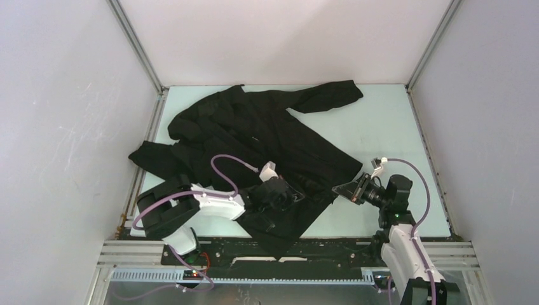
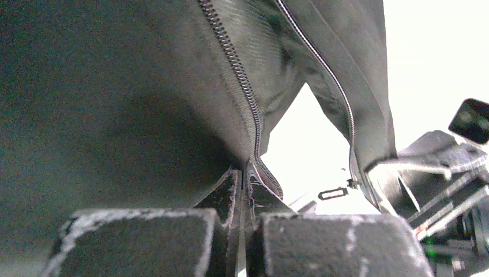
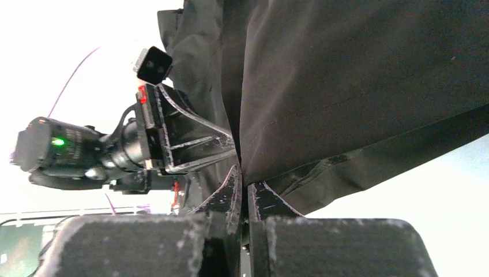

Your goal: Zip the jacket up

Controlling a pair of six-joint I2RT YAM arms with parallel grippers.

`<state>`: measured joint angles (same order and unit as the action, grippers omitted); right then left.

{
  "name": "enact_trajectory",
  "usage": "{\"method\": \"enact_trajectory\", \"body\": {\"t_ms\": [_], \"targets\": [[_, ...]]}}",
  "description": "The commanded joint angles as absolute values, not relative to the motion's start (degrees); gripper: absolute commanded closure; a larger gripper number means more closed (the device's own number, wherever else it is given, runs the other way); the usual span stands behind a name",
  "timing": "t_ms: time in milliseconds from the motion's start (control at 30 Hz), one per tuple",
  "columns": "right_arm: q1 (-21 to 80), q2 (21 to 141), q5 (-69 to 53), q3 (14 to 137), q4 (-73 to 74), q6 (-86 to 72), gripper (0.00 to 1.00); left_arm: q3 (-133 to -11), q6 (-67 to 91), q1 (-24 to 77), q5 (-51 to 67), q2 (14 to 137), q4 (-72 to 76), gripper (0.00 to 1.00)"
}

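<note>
Nearest the bases, both arms work the bottom hem. L pincer (image 2: 243,182) is clamped tight on a bit of black fabric right at the foot of one tooth row (image 2: 242,81), w/ no gap showing btwn its fingers. R pincer (image 3: 242,184) is likewise closed, pinching the hem edge of the other front panel. The two sit near each other, w/ bare desk (image 1: 381,127) showing pale in the gap.

Just beyond the L grip, the second tooth row (image 2: 334,81) runs down to a small slider pull (image 2: 333,193) that hangs at its lower end, close to the R pincer. The two rows spread apart in a V, so they are not meshed anywhere in view.

Further out, the jacket (image 1: 267,133) lies spread over the middle and far-left of the desk. One sleeve reaches the far-right side and the other is bunched at the left edge.

Progress, by my read: early. Both hem corners are secured and the slider is at the bottom, but the free row's end isn't seated in it yet. To do: bring the ends together, feed the pin in, then run the slider up to the collar. Basically the whole zip run remains.
</note>
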<state>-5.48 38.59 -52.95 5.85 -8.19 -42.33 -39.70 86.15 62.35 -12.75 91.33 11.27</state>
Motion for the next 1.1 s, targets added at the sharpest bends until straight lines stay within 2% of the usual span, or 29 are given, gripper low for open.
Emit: {"method": "enact_trajectory", "body": {"t_ms": [0,167,633,1067], "targets": [[-5.61,39.39,-59.95,3.85,-20.48,-51.97,1.0,-29.11,76.55,63.27,-9.0,92.06,55.42,1.0],[-4.43,37.8,-59.54,0.53,-27.44,-63.07,1.0,-20.42,74.95,64.36,-8.53,102.38,89.93,1.0],[-3.3,33.24,-58.11,-2.62,-37.82,-78.15,1.0,-17.46,58.89,65.65,-15.42,97.26,91.21,1.0],[-0.18,34.68,-55.06,-5.17,-46.68,-88.7,1.0,-18.07,53.15,65.85,-18.38,95.55,91.15,1.0]]}}
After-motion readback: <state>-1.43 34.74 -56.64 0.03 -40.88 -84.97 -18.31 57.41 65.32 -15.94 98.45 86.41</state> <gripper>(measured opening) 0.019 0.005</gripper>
